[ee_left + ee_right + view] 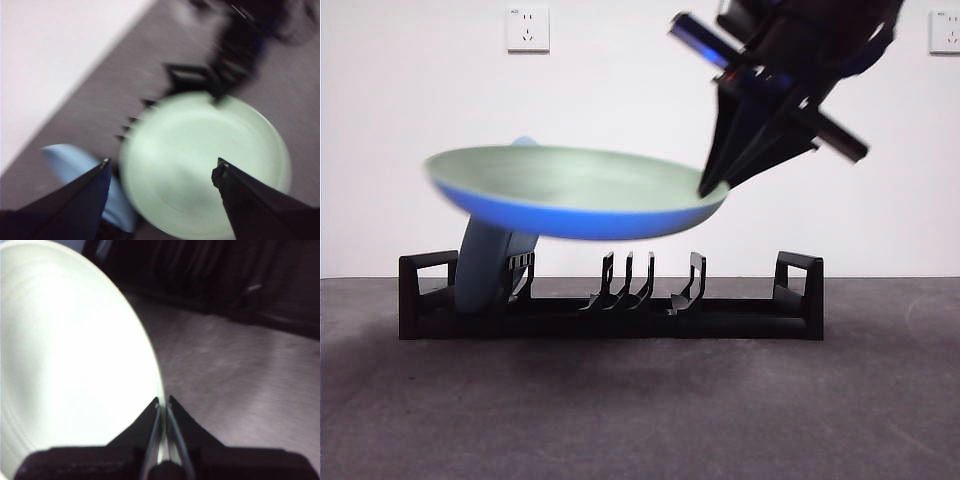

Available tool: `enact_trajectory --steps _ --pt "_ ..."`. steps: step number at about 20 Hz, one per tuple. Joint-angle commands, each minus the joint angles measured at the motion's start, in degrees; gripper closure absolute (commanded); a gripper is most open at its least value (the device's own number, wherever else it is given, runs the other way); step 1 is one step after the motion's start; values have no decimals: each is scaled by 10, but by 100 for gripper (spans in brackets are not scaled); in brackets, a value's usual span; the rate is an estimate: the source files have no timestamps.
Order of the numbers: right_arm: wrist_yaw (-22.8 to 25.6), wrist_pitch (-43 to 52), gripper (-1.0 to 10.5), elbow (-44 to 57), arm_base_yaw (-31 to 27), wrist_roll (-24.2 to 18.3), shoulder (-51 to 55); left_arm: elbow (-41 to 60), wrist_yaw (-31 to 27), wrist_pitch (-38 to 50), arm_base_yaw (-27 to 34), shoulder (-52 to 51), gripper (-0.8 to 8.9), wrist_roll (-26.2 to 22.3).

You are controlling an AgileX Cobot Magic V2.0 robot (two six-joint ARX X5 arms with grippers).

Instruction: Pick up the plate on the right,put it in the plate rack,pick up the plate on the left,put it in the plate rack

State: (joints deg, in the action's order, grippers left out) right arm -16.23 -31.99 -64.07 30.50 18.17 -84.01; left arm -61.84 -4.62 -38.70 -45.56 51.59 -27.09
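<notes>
A plate with a pale green face and blue underside (570, 190) hangs nearly flat above the black plate rack (740, 322). My right gripper (712, 188) comes down from the upper right and is shut on the plate's right rim. The right wrist view shows the same grip, my right gripper (163, 401) pinching the plate (75, 350) at its edge. A light blue plate (485, 265) stands on edge in the rack's left end. My left gripper (162, 167) is open and empty, looking down on the green plate (205, 165) and the light blue plate (70, 162).
The rack sits on a grey table (640, 420) in front of a white wall with two sockets (527, 28) (945, 30). Several upright prongs (625, 280) in the rack's middle and right part stand bare.
</notes>
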Motion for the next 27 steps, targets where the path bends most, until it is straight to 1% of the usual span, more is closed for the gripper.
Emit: enact_trajectory --steps 1,4,6,7,10,16,17,19,20,21,25,27 --pt "-1 -19 959 0 -15 -2 7 -2 -28 -19 -59 45 468 -22" --pt "-3 -50 959 0 -31 -3 12 -2 -110 -25 -143 118 468 -44" --pt "-6 -63 959 0 -39 -3 12 -2 -156 -26 -180 164 468 -47" --pt "-21 -70 959 0 -43 -3 13 -2 -167 -26 -191 185 468 -47" --pt "-76 -81 959 0 -56 -3 16 -2 -167 -23 -205 236 469 -47" --pt "-80 -114 959 0 -61 -16 42 -2 -163 -17 -208 275 474 -47" --pt "-79 -119 959 0 -62 -18 48 -2 -163 -15 -208 275 530 -47" --pt "-79 -121 959 0 -62 -18 60 -2 -160 -16 -208 275 734 -52" --pt "-79 -122 959 0 -62 -18 67 -2 -160 -17 -208 275 794 -59" --pt "-79 -122 959 0 -63 -18 74 -2 -160 -17 -208 275 822 -62" --pt "-79 -125 959 0 -66 -18 97 -2 -130 -17 -209 275 822 -62" --pt "-79 -125 957 0 -66 -18 108 -2 -130 -16 -210 275 822 -62"
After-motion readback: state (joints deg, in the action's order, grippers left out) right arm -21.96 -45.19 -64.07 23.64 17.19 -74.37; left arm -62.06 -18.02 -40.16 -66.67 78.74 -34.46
